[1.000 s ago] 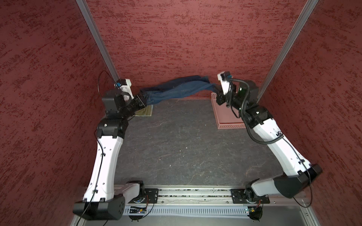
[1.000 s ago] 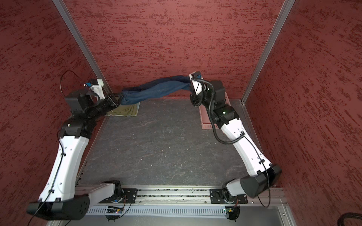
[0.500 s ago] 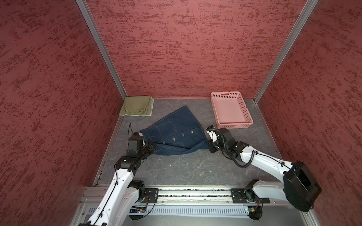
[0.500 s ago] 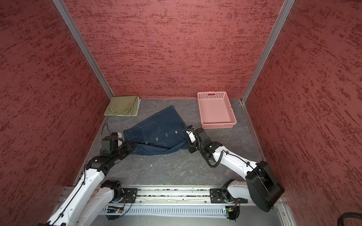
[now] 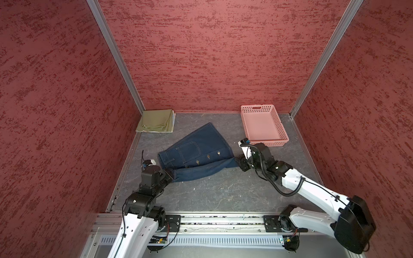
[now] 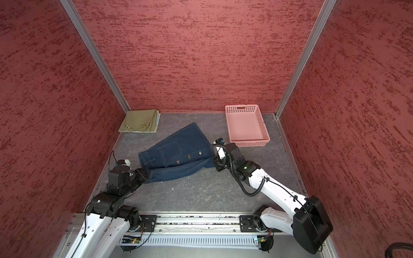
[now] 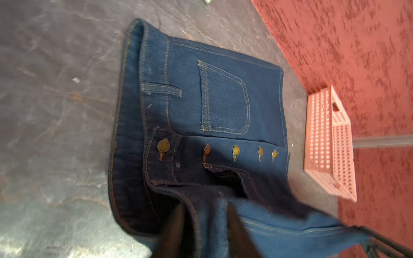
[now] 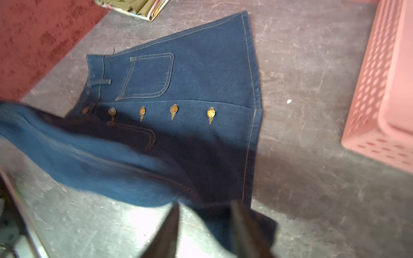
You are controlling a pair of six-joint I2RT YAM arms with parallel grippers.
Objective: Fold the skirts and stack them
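Denim skirt (image 5: 201,152) now lies mid-worktop (image 5: 223,196), button side up. Its near edge is a loose, blurred band running between the two claws. A second ago it hung stretched in the air along the far edge. Left claw (image 5: 170,176) sits at the waistband corner, near-left. Right claw (image 5: 238,162) sits at the hem corner, toward the right edge. Both claws have fingers apart with cloth lying between; earlier they were pinched on it. Olive skirt (image 5: 156,120) sits folded in the far-left corner on the floral skirt (image 8: 156,7). Pink basket (image 5: 282,139) is far-right.
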